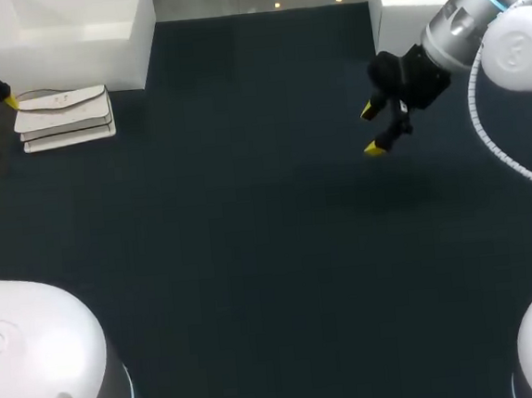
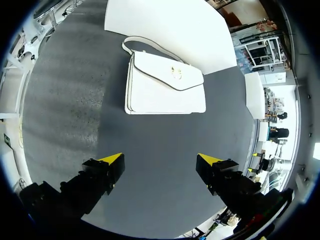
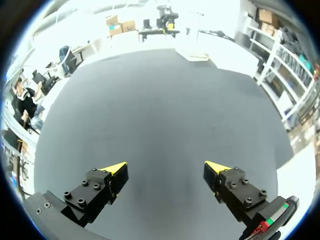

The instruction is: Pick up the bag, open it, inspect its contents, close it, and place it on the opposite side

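The left gripper [image 2: 160, 160] is being held wide open, gripping nothing, at the head view's upper left. It is near the white bag [image 1: 63, 117], which is lying flat and closed on the dark table [image 1: 252, 256] beside a white box [image 1: 65, 35]. At upper right, the right gripper [image 1: 372, 130] is being held equally open and empty.

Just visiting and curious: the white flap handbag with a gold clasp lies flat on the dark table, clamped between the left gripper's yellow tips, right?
No. The white flap handbag does lie flat on the dark table, but the left gripper is not clamped on it: the left wrist view shows its fingers open, the bag lying apart ahead of them.
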